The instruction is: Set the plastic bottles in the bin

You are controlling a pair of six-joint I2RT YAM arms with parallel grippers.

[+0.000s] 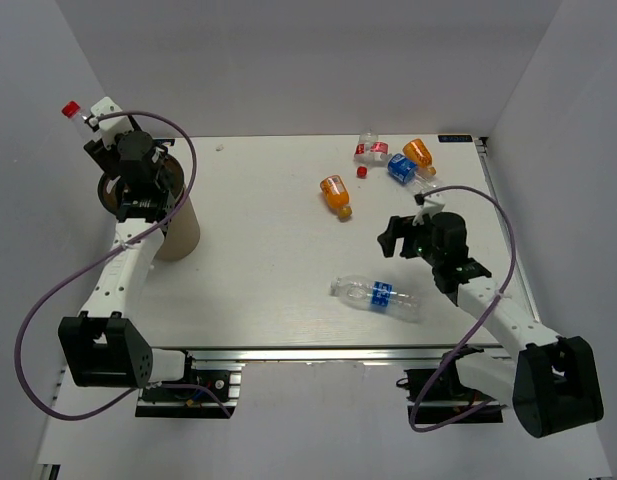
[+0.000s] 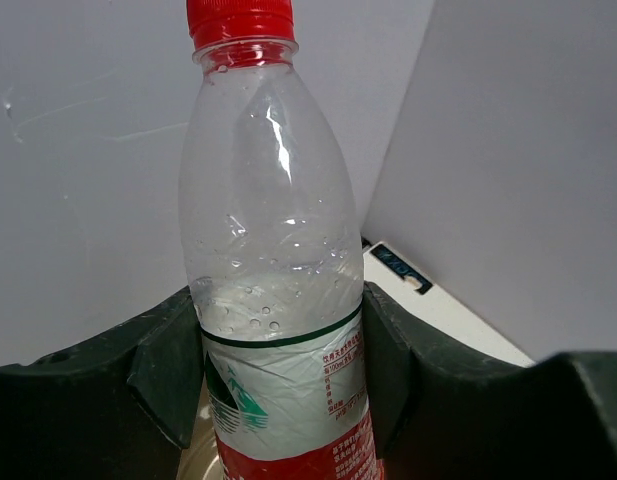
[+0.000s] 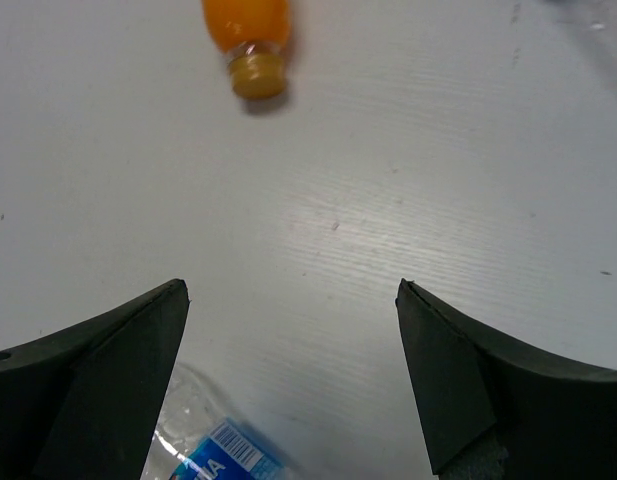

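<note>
Grey wall (image 2: 88, 150) — bottle (image 2: 273, 250), green-mountain label (image 2: 288, 400)

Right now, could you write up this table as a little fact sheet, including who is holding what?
left gripper: opening around a clear red-capped bottle, held over the bin
right gripper: open, empty, hovering above the table
bin: brown cylinder, far left
bottles lying loose: orange bottle mid-table; clear blue-label bottle nearer the front; cluster of three bottles at the far right
also there: small red piece by the cluster, maybe a loose cap
</note>
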